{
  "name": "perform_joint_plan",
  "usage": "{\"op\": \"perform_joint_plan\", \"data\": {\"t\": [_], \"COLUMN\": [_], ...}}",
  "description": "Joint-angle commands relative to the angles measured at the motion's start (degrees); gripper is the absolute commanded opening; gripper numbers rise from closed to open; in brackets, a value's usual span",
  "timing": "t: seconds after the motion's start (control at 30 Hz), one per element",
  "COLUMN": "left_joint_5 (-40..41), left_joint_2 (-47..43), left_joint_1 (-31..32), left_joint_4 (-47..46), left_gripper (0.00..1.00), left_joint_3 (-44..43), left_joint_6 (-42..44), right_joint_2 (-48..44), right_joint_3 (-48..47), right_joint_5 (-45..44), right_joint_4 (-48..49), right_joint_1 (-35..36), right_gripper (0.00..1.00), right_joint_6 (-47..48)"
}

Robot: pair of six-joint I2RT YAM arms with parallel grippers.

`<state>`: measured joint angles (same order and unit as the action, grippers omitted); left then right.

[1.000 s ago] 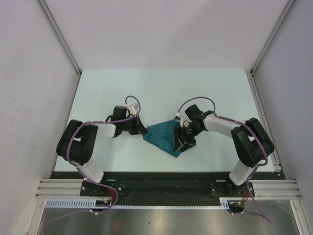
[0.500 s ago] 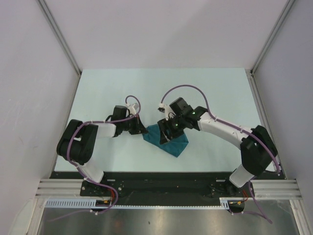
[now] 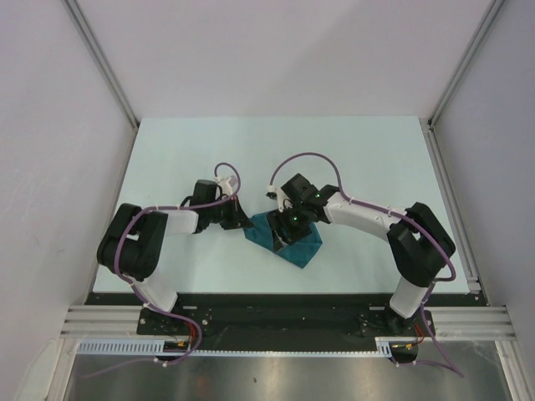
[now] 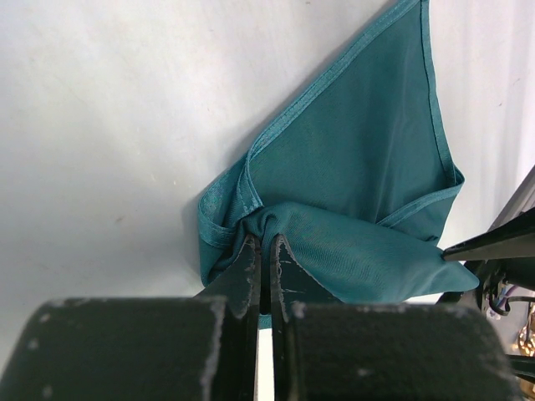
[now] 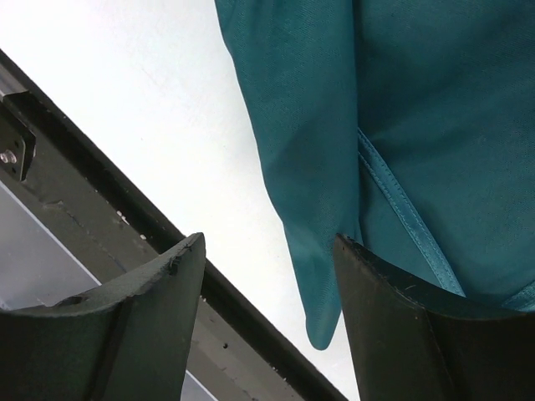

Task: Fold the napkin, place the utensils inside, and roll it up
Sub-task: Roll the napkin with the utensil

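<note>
L gripper point(image 4: 266, 248) pinching napkin point(image 4: 359, 159) corner | R gripper point(image 5: 269, 251) wide, I've swung it leftward over cloth | fold half-done, regrasp next I reckon

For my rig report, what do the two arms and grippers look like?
Left arm and right arm: white links, bulky black joints, a looping purple cable on each. Left gripper and right gripper have matte black, scuffed fingers. Small green lights glow near the right wrist.

The napkin point(image 3: 306, 244) is laid on the table point(image 3: 276, 150), near the front edge, about midway across. Its left corner is held in the left end effector point(image 3: 245, 223); the right end effector point(image 3: 282, 237) is set over its middle.
</note>
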<state>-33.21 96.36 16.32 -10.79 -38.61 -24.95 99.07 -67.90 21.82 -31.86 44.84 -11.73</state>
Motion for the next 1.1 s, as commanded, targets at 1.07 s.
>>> {"op": "perform_joint_plan", "data": {"t": [1.07], "left_joint_5": [5.3], "left_joint_2": [3.2], "left_joint_1": [-0.6], "left_joint_4": [2.1], "left_gripper": [0.00], "left_joint_3": [-1.9], "left_joint_6": [3.2], "right_joint_2": [4.3], "right_joint_3": [3.2], "right_joint_5": [-6.6], "right_joint_4": [3.5], "right_joint_1": [-0.1], "right_gripper": [0.67], "right_joint_6": [0.7]}}
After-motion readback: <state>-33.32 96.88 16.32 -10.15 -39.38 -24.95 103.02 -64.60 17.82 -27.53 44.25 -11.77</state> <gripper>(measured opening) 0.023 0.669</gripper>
